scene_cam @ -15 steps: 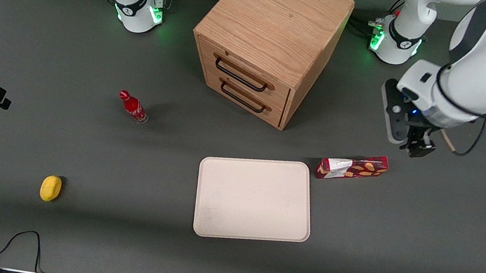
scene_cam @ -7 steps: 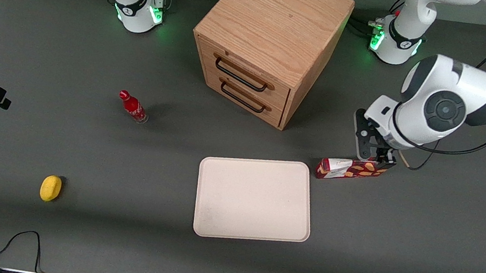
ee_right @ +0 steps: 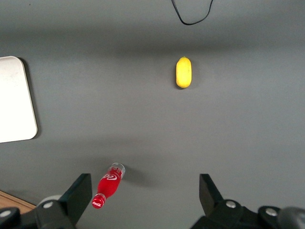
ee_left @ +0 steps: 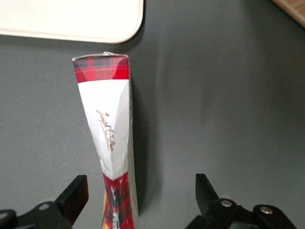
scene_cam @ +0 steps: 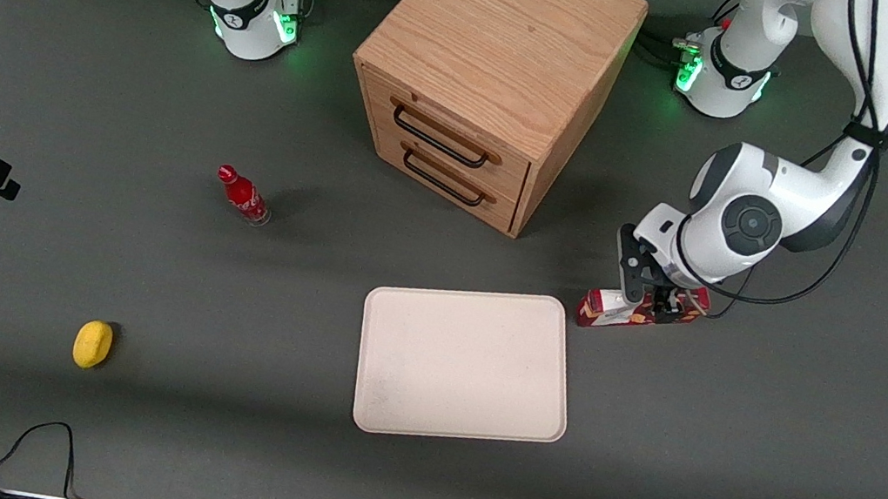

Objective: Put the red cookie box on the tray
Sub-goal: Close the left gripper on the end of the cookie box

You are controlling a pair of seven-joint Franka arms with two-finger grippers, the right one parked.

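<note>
The red cookie box (scene_cam: 604,307) lies flat on the dark table, its white-patch end close to a corner of the cream tray (scene_cam: 465,365), toward the working arm's end. My left gripper (scene_cam: 659,302) is down over the box's middle. In the left wrist view the gripper (ee_left: 141,191) is open. The box (ee_left: 108,124) runs between the two black fingers (ee_left: 75,196), nearer one of them, with a clear gap to each. The tray's corner (ee_left: 71,16) shows just past the box's end. Nothing is on the tray.
A wooden two-drawer cabinet (scene_cam: 495,72) stands farther from the front camera than the tray. A small red bottle (scene_cam: 243,196) and a yellow lemon-shaped object (scene_cam: 93,343) sit toward the parked arm's end. A black cable (scene_cam: 36,444) loops near the table's front edge.
The left arm has come down and moved toward the tray, from above the table beside the box's end to low over the box's middle. The box and tray have not moved.
</note>
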